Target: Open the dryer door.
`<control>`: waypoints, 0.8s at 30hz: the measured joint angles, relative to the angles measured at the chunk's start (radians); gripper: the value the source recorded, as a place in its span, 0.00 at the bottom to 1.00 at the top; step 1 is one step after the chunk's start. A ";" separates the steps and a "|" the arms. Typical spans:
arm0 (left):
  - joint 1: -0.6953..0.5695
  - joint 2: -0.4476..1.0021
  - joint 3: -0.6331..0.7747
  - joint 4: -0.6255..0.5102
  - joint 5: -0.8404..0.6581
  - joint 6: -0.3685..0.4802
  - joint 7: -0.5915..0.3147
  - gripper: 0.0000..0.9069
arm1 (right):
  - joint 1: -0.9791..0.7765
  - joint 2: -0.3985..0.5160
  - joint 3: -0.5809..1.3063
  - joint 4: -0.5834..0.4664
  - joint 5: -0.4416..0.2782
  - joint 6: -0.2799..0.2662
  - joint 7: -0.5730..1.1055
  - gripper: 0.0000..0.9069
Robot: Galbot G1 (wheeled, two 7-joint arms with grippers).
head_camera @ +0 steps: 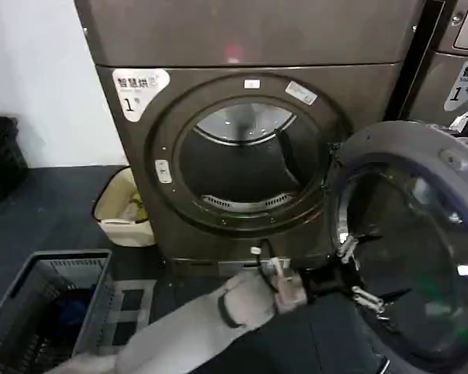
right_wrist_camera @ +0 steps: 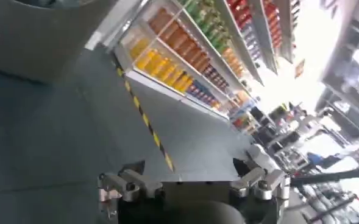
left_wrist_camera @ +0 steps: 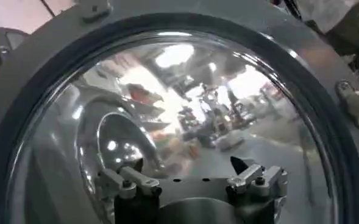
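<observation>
head view: the dryer door (head_camera: pixel 421 234) is swung wide to the right of the drum opening (head_camera: pixel 246 160), and the left hand (head_camera: pixel 357 273) is spread against its glass. left wrist view: fingers (left_wrist_camera: pixel 127 181) released, dome ahead. right wrist view: right hand (right_wrist_camera: pixel 191 182) released over the floor (right_wrist_camera: pixel 57 134).

It looked like a mock laundry corner inside a shop or showroom. Two front-loading machines (head_camera: pixel 249 148) stood side by side on dark flooring, a laundry basket (head_camera: pixel 43 308) close by. Beyond them ran long shelves (right_wrist_camera: pixel 185 55) of bottled goods along a hazard-striped aisle (right_wrist_camera: pixel 145 122).
</observation>
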 joint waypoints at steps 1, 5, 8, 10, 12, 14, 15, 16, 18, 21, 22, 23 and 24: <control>-0.004 -0.014 0.002 0.014 0.015 -0.006 -0.010 1.00 | 0.000 0.008 0.003 0.006 0.001 0.000 0.001 1.00; -0.023 -0.072 0.003 0.077 0.087 -0.010 -0.055 1.00 | -0.001 0.028 0.010 0.019 0.004 -0.003 0.003 1.00; -0.032 -0.112 0.002 0.121 0.130 0.007 -0.084 1.00 | -0.001 0.040 0.011 0.030 0.005 -0.007 0.004 1.00; -0.043 -0.137 -0.001 0.148 0.149 0.020 -0.104 1.00 | 0.001 0.045 0.011 0.035 0.005 -0.010 0.006 1.00; -0.047 -0.159 -0.002 0.172 0.157 0.036 -0.120 1.00 | 0.002 0.047 0.011 0.040 0.005 -0.013 0.006 1.00; -0.054 -0.181 -0.003 0.198 0.165 0.056 -0.141 1.00 | 0.004 0.048 0.011 0.042 0.005 -0.018 0.006 1.00; -0.055 -0.189 -0.003 0.207 0.165 0.066 -0.151 1.00 | 0.006 0.048 0.011 0.042 0.005 -0.021 0.007 1.00; -0.055 -0.197 -0.004 0.214 0.167 0.079 -0.162 1.00 | 0.008 0.048 0.011 0.042 0.005 -0.023 0.008 1.00; -0.056 -0.214 -0.005 0.229 0.168 0.106 -0.189 1.00 | 0.009 0.049 0.010 0.043 0.005 -0.026 0.010 1.00; -0.056 -0.236 -0.005 0.239 0.163 0.151 -0.237 1.00 | 0.010 0.051 0.010 0.045 0.005 -0.029 0.012 1.00; -0.056 -0.240 -0.005 0.240 0.159 0.159 -0.245 1.00 | 0.010 0.051 0.009 0.045 0.005 -0.031 0.012 1.00; -0.057 -0.243 -0.005 0.240 0.155 0.164 -0.252 1.00 | 0.010 0.051 0.009 0.045 0.005 -0.031 0.012 1.00; -0.056 -0.246 -0.005 0.240 0.154 0.166 -0.254 1.00 | 0.011 0.051 0.009 0.045 0.005 -0.032 0.012 1.00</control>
